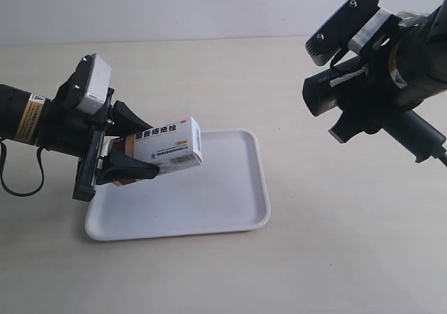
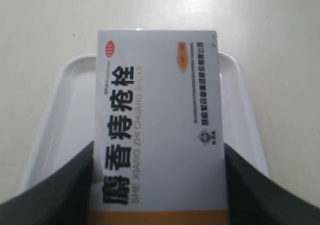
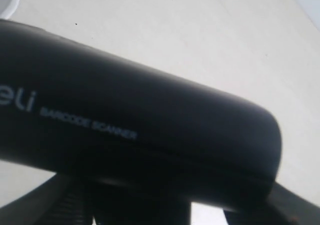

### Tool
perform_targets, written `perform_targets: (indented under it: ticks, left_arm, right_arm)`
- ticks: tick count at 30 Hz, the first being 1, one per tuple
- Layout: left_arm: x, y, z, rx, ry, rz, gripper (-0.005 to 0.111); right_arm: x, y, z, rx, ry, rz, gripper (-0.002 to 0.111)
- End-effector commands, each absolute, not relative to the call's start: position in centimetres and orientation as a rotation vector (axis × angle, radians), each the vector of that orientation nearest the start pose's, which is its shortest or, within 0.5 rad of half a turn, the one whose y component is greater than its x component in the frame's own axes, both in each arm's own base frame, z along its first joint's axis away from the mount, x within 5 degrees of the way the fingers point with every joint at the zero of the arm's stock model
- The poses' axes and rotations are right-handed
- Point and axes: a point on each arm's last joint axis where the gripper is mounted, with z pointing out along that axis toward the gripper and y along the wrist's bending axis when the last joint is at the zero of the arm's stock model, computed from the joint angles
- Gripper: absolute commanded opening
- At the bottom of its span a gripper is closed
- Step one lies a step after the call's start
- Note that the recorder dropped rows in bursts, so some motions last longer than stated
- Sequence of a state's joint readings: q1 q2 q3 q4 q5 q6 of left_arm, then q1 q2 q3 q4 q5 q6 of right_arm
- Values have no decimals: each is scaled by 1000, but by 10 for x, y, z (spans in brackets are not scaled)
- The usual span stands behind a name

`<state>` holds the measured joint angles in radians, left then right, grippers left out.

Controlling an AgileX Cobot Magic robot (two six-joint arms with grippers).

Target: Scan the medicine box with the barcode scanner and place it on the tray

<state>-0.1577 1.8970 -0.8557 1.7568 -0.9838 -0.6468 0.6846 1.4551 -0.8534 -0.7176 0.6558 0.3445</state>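
The white medicine box [image 1: 170, 148] with black Chinese lettering and an orange band hangs above the white tray [image 1: 230, 202], its barcode side facing down and forward. My left gripper [image 1: 122, 146] is shut on the box's red end; in the left wrist view the box [image 2: 157, 115] fills the gap between the dark fingers [image 2: 55, 190], with the tray [image 2: 65, 95] below it. The black barcode scanner [image 1: 335, 87] is held in the air at the upper right, head turned toward the box, with my right gripper [image 1: 370, 108] shut on it. The scanner body [image 3: 140, 120] fills the right wrist view.
The tray lies on a pale tabletop [image 1: 335, 244]. The scanner's handle and black cable [image 1: 426, 143] run off toward the exterior view's right edge. A black cable loop [image 1: 21, 181] hangs under the arm at the exterior view's left.
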Motion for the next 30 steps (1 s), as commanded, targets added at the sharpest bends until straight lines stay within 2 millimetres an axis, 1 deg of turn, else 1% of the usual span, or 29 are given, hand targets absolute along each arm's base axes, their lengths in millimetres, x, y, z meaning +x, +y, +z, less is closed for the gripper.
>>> perform_targets:
  ticks: [1,10,12,15,23,30]
  left_arm:
    - [292,-122,138,1594,1579,-801,0]
    - [290,-124,141,1590,1550,-847,0]
    - [290,-124,141,1590,1546,-854,0]
    - [285,-126,146,1592,1482,-922,0]
    - [286,-126,145,1585,1498,-921,0]
    - [287,-125,144,1576,1531,-907,0]
  right_arm:
    - [239,147,236,-1016,2268,-375,0]
    - [243,150,229,-1029,2261,-391,0]
    - [242,149,232,-1021,2253,-388,0]
    - [239,148,238,-987,2258,-350,0]
    - [239,149,237,-993,2257,-344,0]
    - [240,153,237,-994,2232,-298,0]
